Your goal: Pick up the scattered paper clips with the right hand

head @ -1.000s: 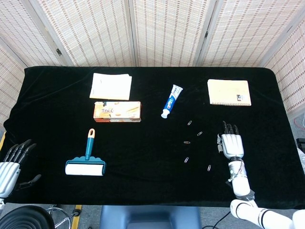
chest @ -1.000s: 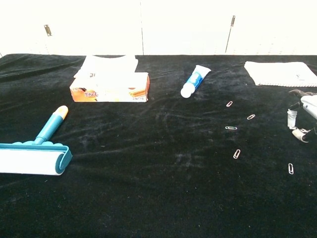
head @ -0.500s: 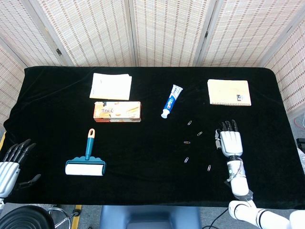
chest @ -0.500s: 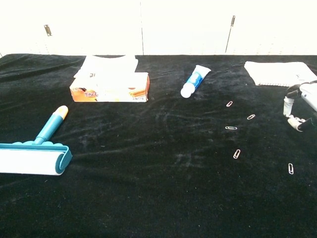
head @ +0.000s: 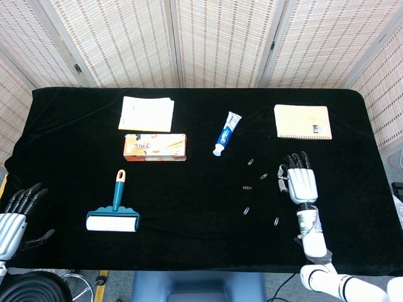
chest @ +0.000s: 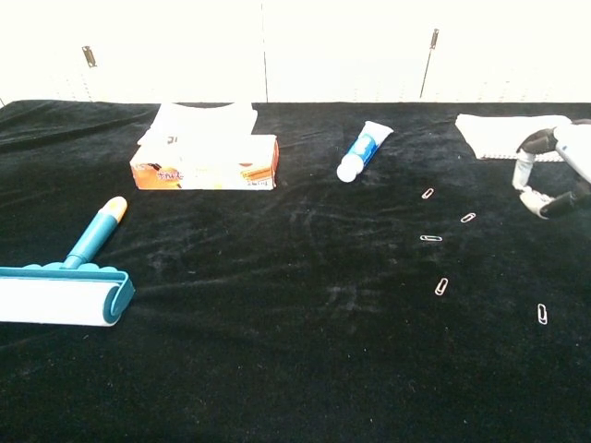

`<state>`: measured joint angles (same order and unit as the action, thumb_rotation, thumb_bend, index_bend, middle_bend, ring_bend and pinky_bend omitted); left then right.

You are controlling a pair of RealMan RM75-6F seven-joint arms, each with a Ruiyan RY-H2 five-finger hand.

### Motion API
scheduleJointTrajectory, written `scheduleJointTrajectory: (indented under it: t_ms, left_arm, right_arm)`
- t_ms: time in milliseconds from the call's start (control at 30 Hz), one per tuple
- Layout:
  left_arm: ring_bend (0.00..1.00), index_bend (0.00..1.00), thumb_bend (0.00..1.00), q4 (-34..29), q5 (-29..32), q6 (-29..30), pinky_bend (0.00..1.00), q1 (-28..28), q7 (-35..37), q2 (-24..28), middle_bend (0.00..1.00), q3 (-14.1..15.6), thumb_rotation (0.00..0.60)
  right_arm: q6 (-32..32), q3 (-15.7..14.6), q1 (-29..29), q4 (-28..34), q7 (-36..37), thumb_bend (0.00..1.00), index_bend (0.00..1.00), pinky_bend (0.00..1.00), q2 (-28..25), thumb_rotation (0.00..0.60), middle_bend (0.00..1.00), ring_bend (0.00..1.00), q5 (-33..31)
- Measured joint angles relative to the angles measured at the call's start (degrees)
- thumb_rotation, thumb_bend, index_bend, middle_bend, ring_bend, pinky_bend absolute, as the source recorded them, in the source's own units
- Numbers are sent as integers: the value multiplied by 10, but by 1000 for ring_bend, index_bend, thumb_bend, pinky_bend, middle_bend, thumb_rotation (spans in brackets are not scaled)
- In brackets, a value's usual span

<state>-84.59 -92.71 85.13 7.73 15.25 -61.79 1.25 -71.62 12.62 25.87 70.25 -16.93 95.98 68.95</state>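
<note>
Several small metal paper clips lie scattered on the black cloth right of centre: one (head: 250, 162) (chest: 428, 194) farthest back, one (head: 264, 175) (chest: 468, 218) beside it, one (head: 247, 187) (chest: 430, 238), one (head: 247, 211) (chest: 441, 286) and one (head: 276, 221) (chest: 542, 314) nearest the front. My right hand (head: 300, 181) (chest: 556, 169) hovers just right of the clips, fingers spread and pointing away, holding nothing. My left hand (head: 14, 217) hangs off the table's front left corner, open and empty.
A teal-handled lint roller (head: 114, 214) lies front left. An orange box (head: 155, 147) and white paper pad (head: 146, 114) sit behind it. A blue toothpaste tube (head: 227, 133) lies centre back, a tan notebook (head: 302, 121) back right. The table edge (head: 189, 269) runs along the front.
My right hand has moved away from the front edge and slightly leftward, closer to the paper clips. The clips and my left hand have stayed put.
</note>
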Motion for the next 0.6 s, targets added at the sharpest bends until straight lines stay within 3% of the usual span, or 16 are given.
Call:
scheduleJointTrajectory:
  t_ms: [167, 600]
  left_arm:
    - [0, 0, 281, 1, 1, 3, 13, -2, 4, 1, 0, 0, 600]
    - [0, 0, 281, 7, 8, 7, 13, -6, 22, 6, 0, -3, 600]
  right_arm:
    - [-10, 8, 12, -36, 57, 556, 944, 0, 30, 600, 251, 142, 25]
    - [-8, 24, 57, -213, 187, 557, 944, 0, 143, 600, 273, 149, 60]
